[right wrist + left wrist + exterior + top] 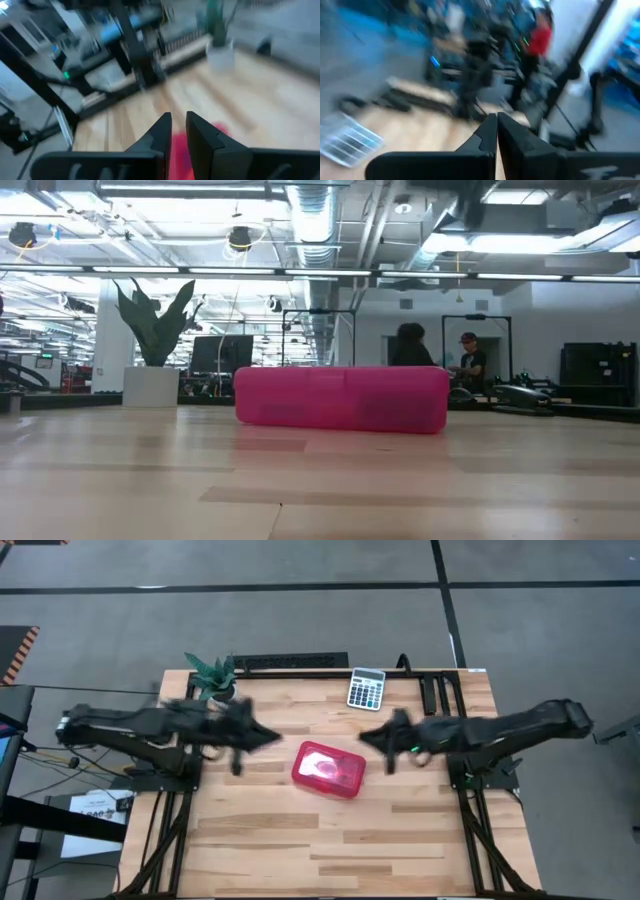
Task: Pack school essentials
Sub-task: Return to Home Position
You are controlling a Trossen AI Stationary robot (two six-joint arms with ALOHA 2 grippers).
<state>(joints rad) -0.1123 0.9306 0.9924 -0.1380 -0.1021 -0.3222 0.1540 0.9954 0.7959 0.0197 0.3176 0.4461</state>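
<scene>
Risk at this stage is small, and it runs from the big things down. The pale wooden plank table carries only three things, so the main hazard is the two dark arms themselves. The left arm and the right arm both reach inward above the table, tips pointing at each other across the middle. A careless sweep toward home could bring them together or drag a link across what lies below. Between the two tips, a little off their line, lies the red translucent plastic hinged case, flat and level on the table with its lid down. None of the school essentials lies loose on the table, so they are judged to be inside the case, though its contents cannot be made out. Whether the latch has caught cannot be told; if it has not, a knock could spring the lid and spill them. The small green potted plant stands at the table's edge close beside the left arm and looks easy to tip. The grey calculator with dark keys lies along the same edge, apart from both arms. The left tool has its fingers drawn together to a bare slit and holds nothing. The right tool shows a narrow gap, also empty, with the case just beyond its fingertips, so a low dip there would clip the lid.
</scene>
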